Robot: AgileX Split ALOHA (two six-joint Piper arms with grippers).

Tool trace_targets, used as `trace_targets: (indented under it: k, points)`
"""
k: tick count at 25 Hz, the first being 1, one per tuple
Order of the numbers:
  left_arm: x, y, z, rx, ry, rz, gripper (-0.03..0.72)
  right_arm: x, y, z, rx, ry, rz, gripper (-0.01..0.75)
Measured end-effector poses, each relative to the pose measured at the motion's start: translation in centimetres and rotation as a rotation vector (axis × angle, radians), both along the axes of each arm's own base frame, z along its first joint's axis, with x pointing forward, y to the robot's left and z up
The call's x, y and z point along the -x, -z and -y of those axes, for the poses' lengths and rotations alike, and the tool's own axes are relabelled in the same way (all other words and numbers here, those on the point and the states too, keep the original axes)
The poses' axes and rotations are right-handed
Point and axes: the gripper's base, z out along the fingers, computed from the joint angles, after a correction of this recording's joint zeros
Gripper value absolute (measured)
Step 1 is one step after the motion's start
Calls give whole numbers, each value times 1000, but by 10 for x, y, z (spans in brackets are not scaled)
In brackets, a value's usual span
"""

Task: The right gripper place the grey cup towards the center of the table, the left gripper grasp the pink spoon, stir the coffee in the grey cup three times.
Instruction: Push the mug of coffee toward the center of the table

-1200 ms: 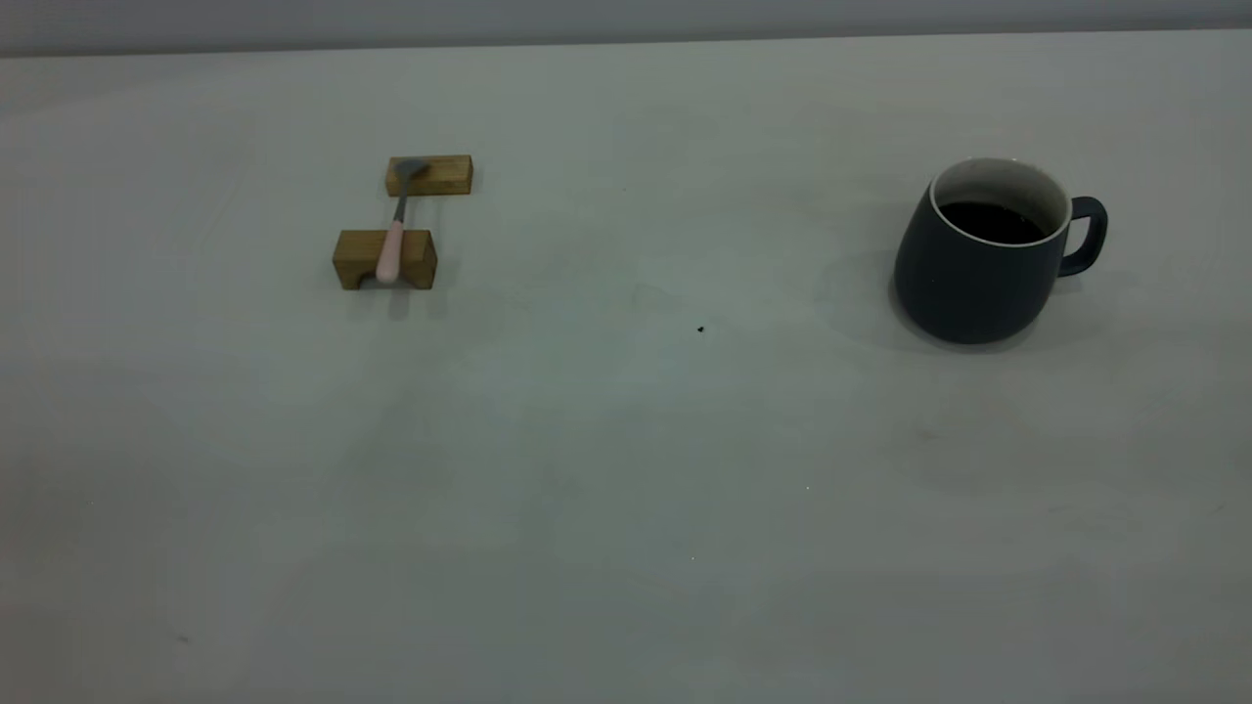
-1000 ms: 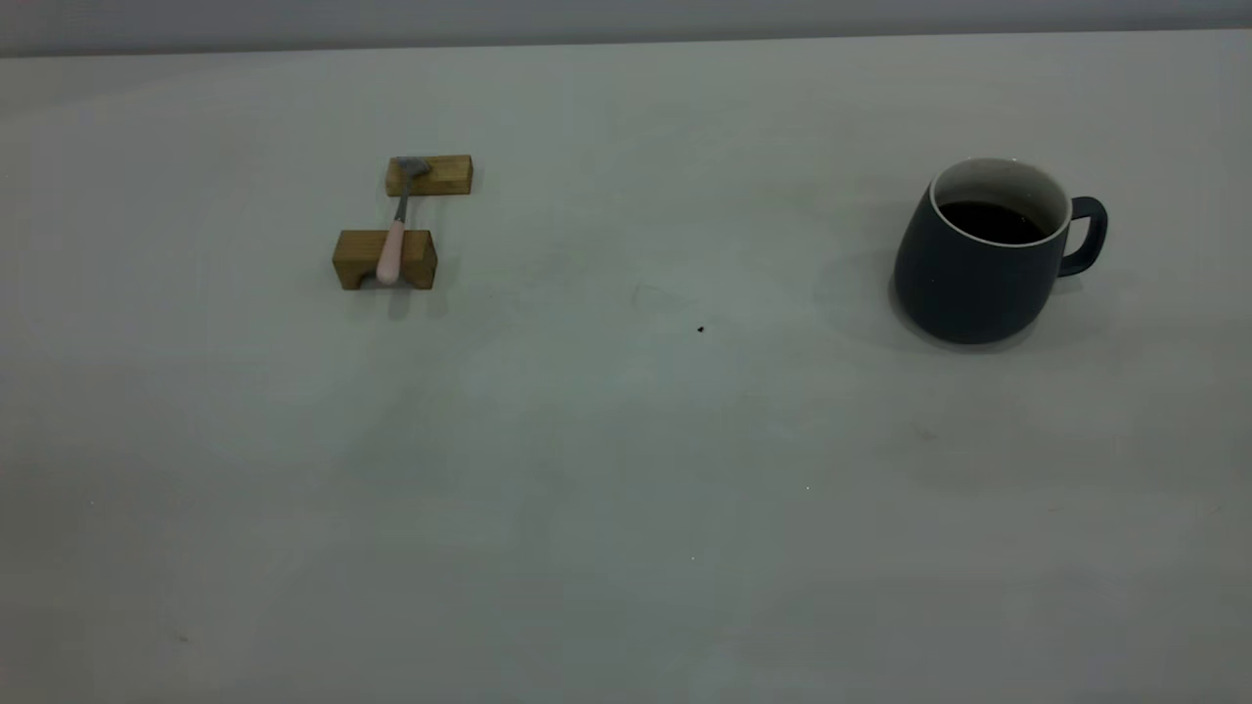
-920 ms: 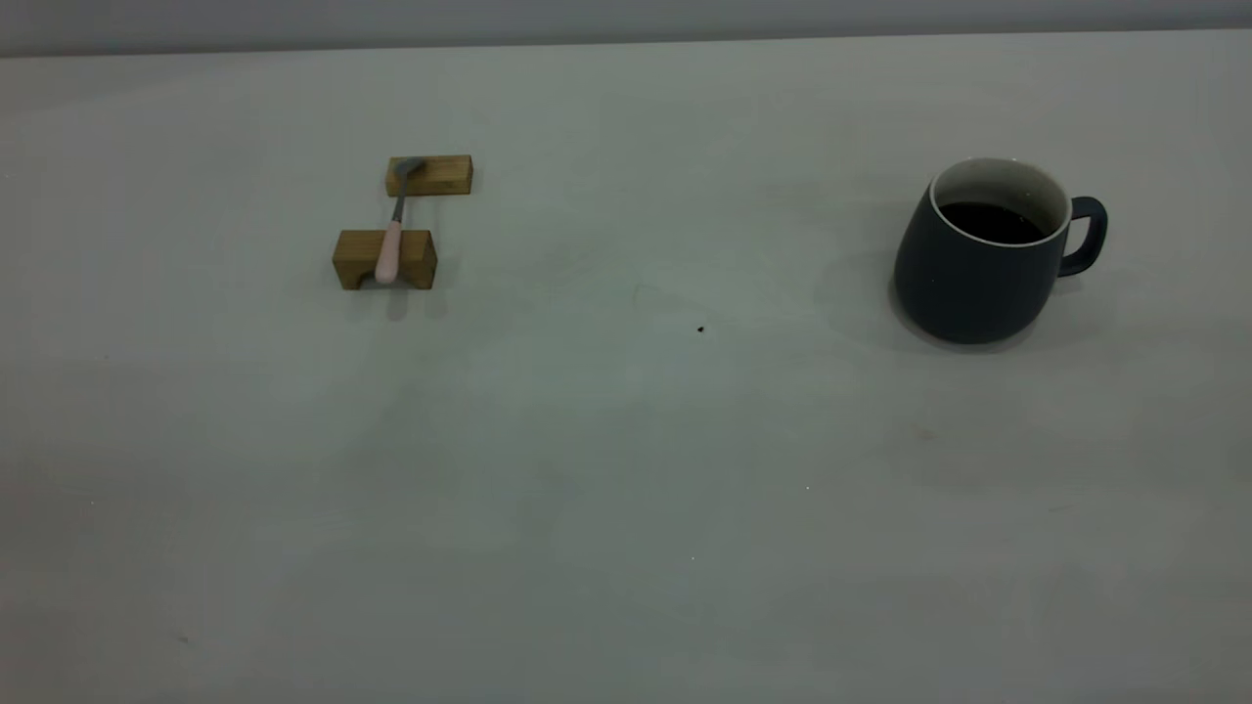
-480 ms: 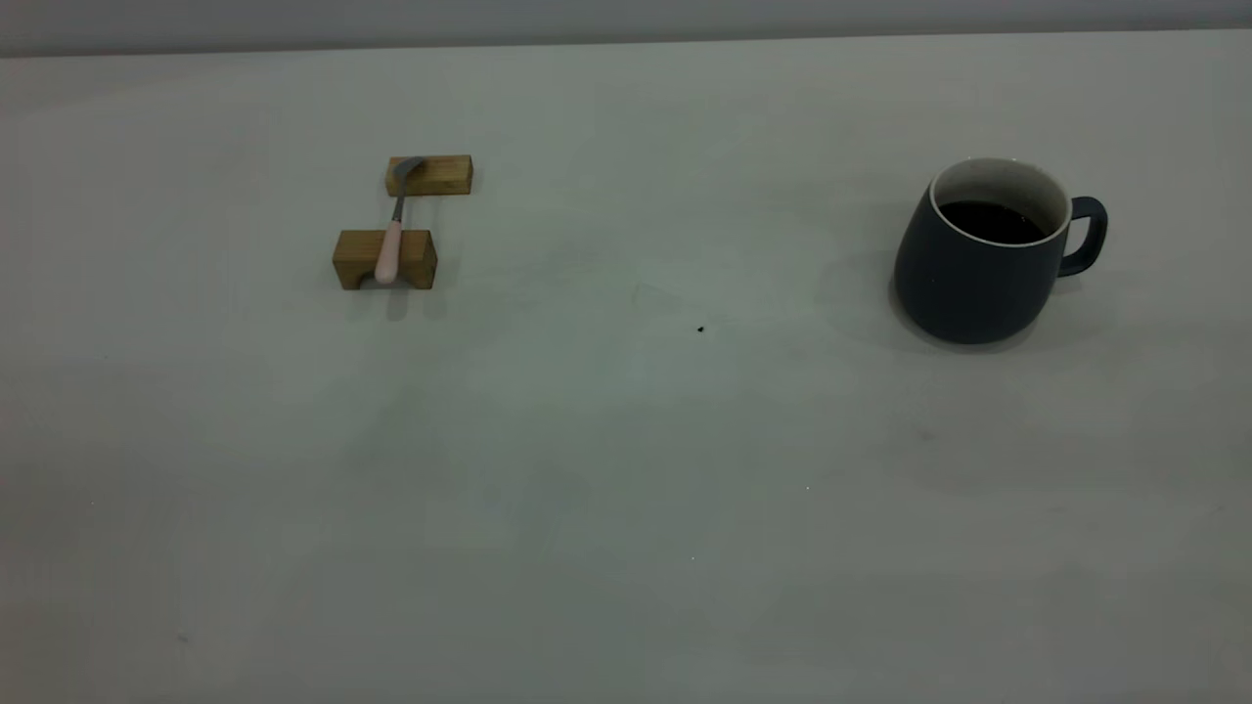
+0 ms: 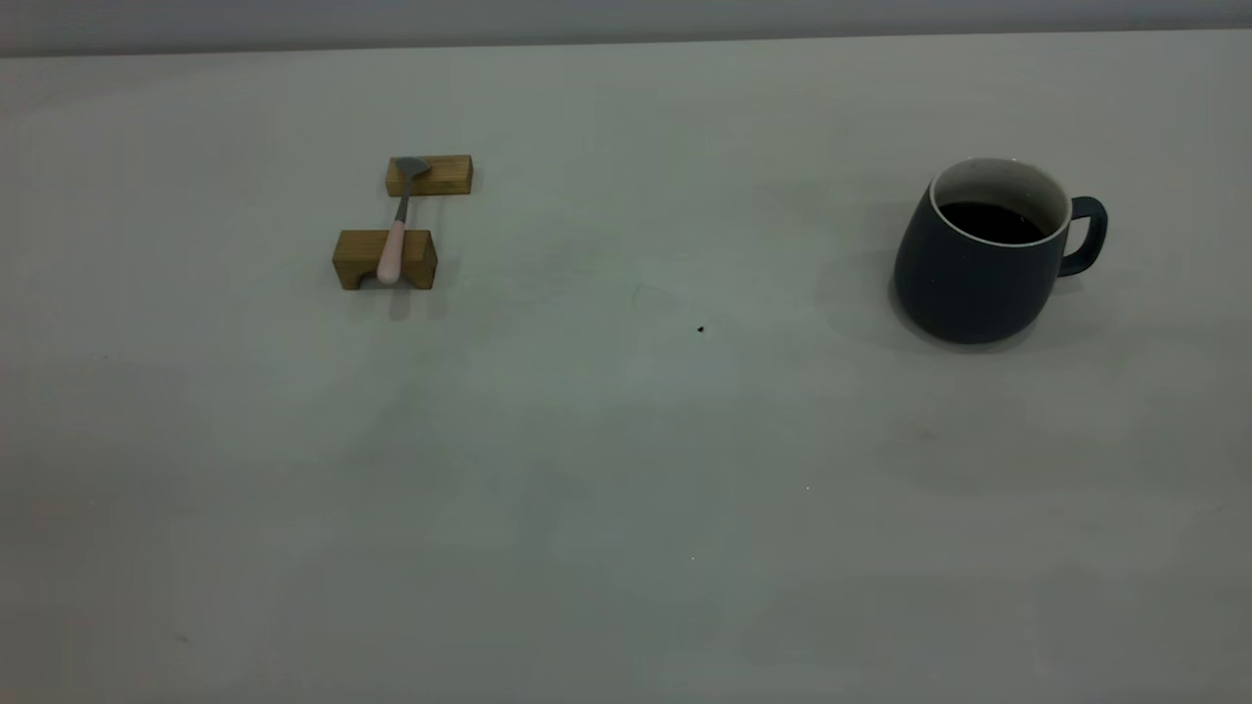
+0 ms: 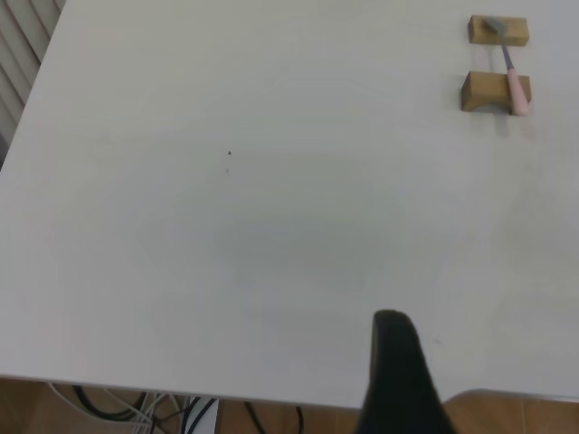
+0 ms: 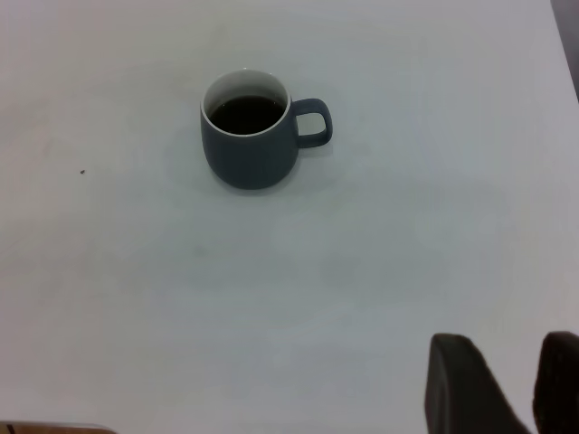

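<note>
Grey cup (image 5: 978, 264) near table's (image 5: 626, 469) right edge, right hand (image 7: 507, 384) released, left hand open.

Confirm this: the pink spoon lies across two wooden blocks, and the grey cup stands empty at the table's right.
Wrong on one count: the grey cup is not empty; it holds coffee, as the right wrist view shows. The pink spoon does lie across two wooden blocks.

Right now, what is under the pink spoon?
Two tan wooden blocks: the pink spoon bridges them, handle on the nearer, bowl on the farther. The table beneath its neck is partly hidden.
</note>
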Motion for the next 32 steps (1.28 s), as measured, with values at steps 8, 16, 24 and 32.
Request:
trace_targets:
  k: [8, 16, 24, 32]
  points:
    - [0, 0, 0, 0, 0, 0, 558, -11, -12, -4, 0, -47, -60, 254]
    - [0, 0, 0, 0, 0, 0, 558, -86, -38, -5, 128, -189, -347, 570]
    - [0, 0, 0, 0, 0, 0, 558, -177, -1, -11, 235, -412, -462, 726]
    - [0, 0, 0, 0, 0, 0, 558, -253, 66, -16, 328, -685, -599, 714]
